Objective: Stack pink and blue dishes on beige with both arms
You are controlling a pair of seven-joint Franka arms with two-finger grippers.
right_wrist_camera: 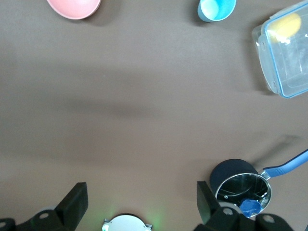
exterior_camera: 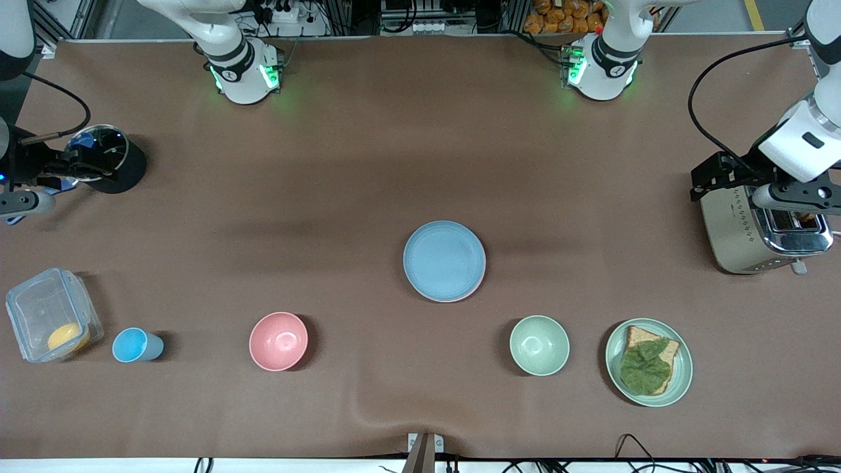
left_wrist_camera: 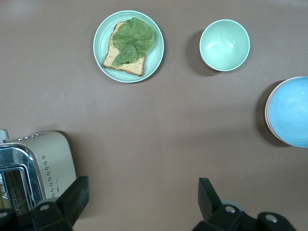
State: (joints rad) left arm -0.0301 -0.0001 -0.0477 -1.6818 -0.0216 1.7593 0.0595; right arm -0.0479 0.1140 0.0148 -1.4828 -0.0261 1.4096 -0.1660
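Observation:
A light blue plate (exterior_camera: pixel 444 260) lies flat mid-table as the top of a stack, and it also shows in the left wrist view (left_wrist_camera: pixel 291 111). A thin pale pink plate rim (exterior_camera: pixel 477 282) peeks out beneath it. The beige plate is hidden. My left gripper (exterior_camera: pixel 792 195) hangs open and empty over the toaster at its arm's end of the table; its fingers (left_wrist_camera: pixel 143 185) are spread wide. Above the small pot at the right arm's end, my right gripper (exterior_camera: pixel 23 200) is also open with nothing held (right_wrist_camera: pixel 142 190).
A toaster (exterior_camera: pixel 755 230) stands under the left gripper. Nearer the front camera sit a green bowl (exterior_camera: pixel 539 345), a green plate (exterior_camera: pixel 682 371) with bread and lettuce, a pink bowl (exterior_camera: pixel 278 341), a blue cup (exterior_camera: pixel 135 345) and a clear box (exterior_camera: pixel 46 315). A pot (exterior_camera: pixel 105 161) stands beneath the right gripper.

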